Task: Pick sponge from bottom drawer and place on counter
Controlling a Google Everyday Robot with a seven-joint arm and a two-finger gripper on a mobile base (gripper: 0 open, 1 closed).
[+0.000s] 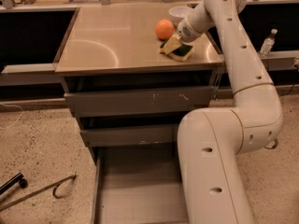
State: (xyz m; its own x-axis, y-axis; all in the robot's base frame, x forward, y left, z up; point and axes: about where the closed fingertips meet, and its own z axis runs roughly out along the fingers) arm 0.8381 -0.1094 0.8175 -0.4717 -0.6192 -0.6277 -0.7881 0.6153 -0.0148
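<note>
Green-faced sponge (181, 52) lies on counter (117, 36) against the gripper (172, 44); grip cannot be told.

One of nearly everything, and three drawers.

On the counter (107, 41) I count one orange (164, 29), one sponge (181, 51) and one white bowl (178, 13). One gripper (174, 44) is over the counter's right side, right at the sponge, at the end of the single white arm (243, 78). Below the counter are three drawers: two panel-fronted drawers (135, 101) and one bottom drawer (135, 190), pulled out. Right of the counter stands one clear bottle (267, 43). On the floor to its left lie one hooked rod (46, 192) and one black handle (11, 183).
</note>
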